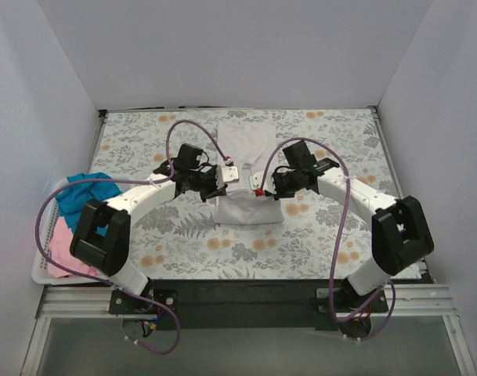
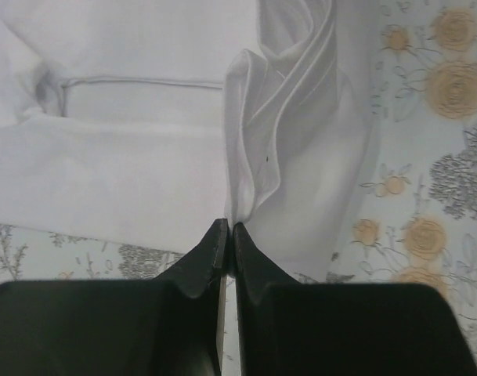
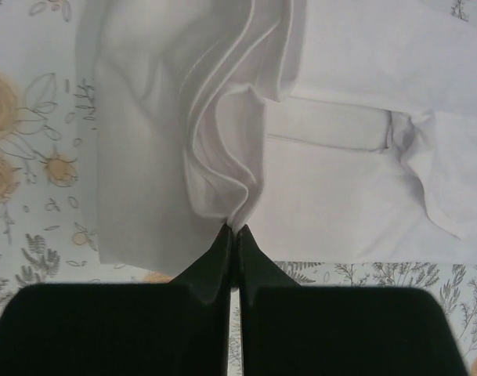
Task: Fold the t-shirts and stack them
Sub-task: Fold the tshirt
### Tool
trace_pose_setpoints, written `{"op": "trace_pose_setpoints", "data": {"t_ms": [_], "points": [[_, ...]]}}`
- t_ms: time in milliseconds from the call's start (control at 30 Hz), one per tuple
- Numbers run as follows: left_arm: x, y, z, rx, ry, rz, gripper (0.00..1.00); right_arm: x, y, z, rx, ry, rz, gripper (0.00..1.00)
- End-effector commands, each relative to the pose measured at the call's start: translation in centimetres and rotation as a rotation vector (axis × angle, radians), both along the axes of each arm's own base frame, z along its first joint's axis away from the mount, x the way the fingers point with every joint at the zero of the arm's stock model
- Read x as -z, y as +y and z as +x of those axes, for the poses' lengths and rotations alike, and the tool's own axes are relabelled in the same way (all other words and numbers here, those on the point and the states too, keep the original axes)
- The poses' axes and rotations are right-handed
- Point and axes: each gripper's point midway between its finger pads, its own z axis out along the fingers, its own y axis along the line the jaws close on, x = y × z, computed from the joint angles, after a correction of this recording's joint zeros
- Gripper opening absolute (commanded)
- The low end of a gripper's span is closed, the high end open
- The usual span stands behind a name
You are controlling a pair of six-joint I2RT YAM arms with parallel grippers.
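The white t-shirt (image 1: 246, 141) on the floral surface (image 1: 340, 141), one fold clamped tight in the left tool (image 2: 229, 233), another in the right tool (image 3: 233, 233).

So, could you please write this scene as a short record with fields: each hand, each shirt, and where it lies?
left hand: shut, pinching a fold of the white t-shirt
right hand: shut, pinching a fold of the same shirt
white t-shirt: mid-table on the floral cover, partly folded, between both hands
teal t-shirt: in the white basket at the table's left side
pink t-shirt: same basket, nearer the arm bases
folded stack: none visible
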Motion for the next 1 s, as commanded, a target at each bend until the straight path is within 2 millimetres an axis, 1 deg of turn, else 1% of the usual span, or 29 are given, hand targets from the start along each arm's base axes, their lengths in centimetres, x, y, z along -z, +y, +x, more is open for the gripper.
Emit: {"op": "trace_pose_setpoints", "data": {"t_ms": [0, 33, 67, 100, 133, 167, 200, 233, 267, 300, 333, 367, 400, 433, 467, 567, 600, 633, 667, 733, 867, 900, 933, 967], "points": [[-1.7, -0.1, 4.6, -0.010, -0.088, -0.047, 0.00, -1.2, 0.8, 2.9, -0.029, -0.031, 0.040, 0.01], [-2.4, -0.3, 5.8, -0.017, -0.114, -0.055, 0.00, -1.9, 1.0, 4.0, -0.023, -0.046, 0.053, 0.01], [-2.3, -0.1, 6.8, -0.031, -0.120, -0.054, 0.00, -1.3, 0.9, 4.9, -0.012, -0.036, 0.047, 0.01], [-1.4, -0.1, 7.5, -0.033, -0.110, -0.045, 0.00, -1.3, 0.9, 5.6, -0.011, -0.042, 0.046, 0.01], [-2.0, -0.3, 8.7, -0.037, -0.135, -0.052, 0.00, -1.2, 0.9, 6.2, -0.009, -0.042, 0.047, 0.01], [-1.8, 0.0, 9.4, -0.046, -0.133, -0.050, 0.00, -1.3, 1.0, 7.4, 0.001, -0.047, 0.051, 0.01], [-0.8, 0.1, 10.1, -0.050, -0.123, -0.039, 0.00, -1.3, 1.1, 8.0, 0.001, -0.049, 0.055, 0.01], [-1.0, 0.2, 10.9, -0.051, -0.144, -0.033, 0.00, -0.6, 1.0, 8.6, 0.004, -0.042, 0.048, 0.01], [-0.7, 0.3, 11.6, -0.058, -0.153, -0.025, 0.00, -1.0, 1.1, 9.4, 0.004, -0.055, 0.054, 0.01], [0.2, 0.4, 12.2, -0.064, -0.147, -0.020, 0.00, -0.9, 1.3, 9.8, 0.002, -0.058, 0.055, 0.01], [0.4, 0.6, 12.7, -0.073, -0.147, -0.018, 0.00, -0.1, 1.1, 10.3, 0.000, -0.051, 0.043, 0.01], [0.2, 0.5, 13.4, -0.077, -0.156, -0.022, 0.00, -0.2, 1.1, 11.0, 0.002, -0.062, 0.044, 0.01], [0.3, 0.5, 14.0, -0.083, -0.163, -0.023, 0.00, 0.1, 1.1, 11.4, 0.006, -0.061, 0.041, 0.01], [1.1, 0.5, 14.3, -0.088, -0.151, -0.019, 0.00, 1.0, 0.9, 11.8, 0.012, -0.044, 0.033, 0.01], [1.1, 0.5, 14.7, -0.090, -0.160, -0.021, 0.00, 0.8, 1.0, 12.6, 0.018, -0.055, 0.037, 0.01], [2.0, 0.7, 15.3, -0.101, -0.161, -0.014, 0.00, 2.3, 0.9, 13.1, 0.017, -0.039, 0.018, 0.01], [2.2, 0.7, 15.6, -0.100, -0.170, -0.012, 0.00, 2.3, 1.0, 13.4, 0.017, -0.043, 0.018, 0.01], [2.3, 0.8, 15.8, -0.105, -0.174, -0.008, 0.00, 3.0, 0.9, 13.5, 0.017, -0.032, 0.009, 0.01], [2.8, 0.7, 15.9, -0.104, -0.168, -0.004, 0.00, 3.2, 0.8, 13.8, 0.018, -0.037, 0.004, 0.01], [3.1, 1.0, 16.2, -0.110, -0.167, 0.002, 0.00, 3.9, 0.7, 14.3, 0.025, -0.033, -0.004, 0.01], [3.8, 1.2, 16.5, -0.119, -0.166, 0.012, 0.00, 4.5, 0.7, 15.2, 0.048, -0.040, -0.020, 0.01], [3.8, 1.1, 16.6, -0.124, -0.166, 0.010, 0.00, 4.5, 0.7, 15.4, 0.061, -0.038, -0.020, 0.03], [3.5, 1.1, 16.9, -0.140, -0.164, 0.005, 0.05, 4.2, 0.7, 15.7, 0.076, -0.043, -0.016, 0.11], [3.3, 1.3, 17.2, -0.163, -0.161, 0.007, 0.10, 3.7, 0.7, 16.0, 0.088, -0.048, -0.013, 0.18]]}}
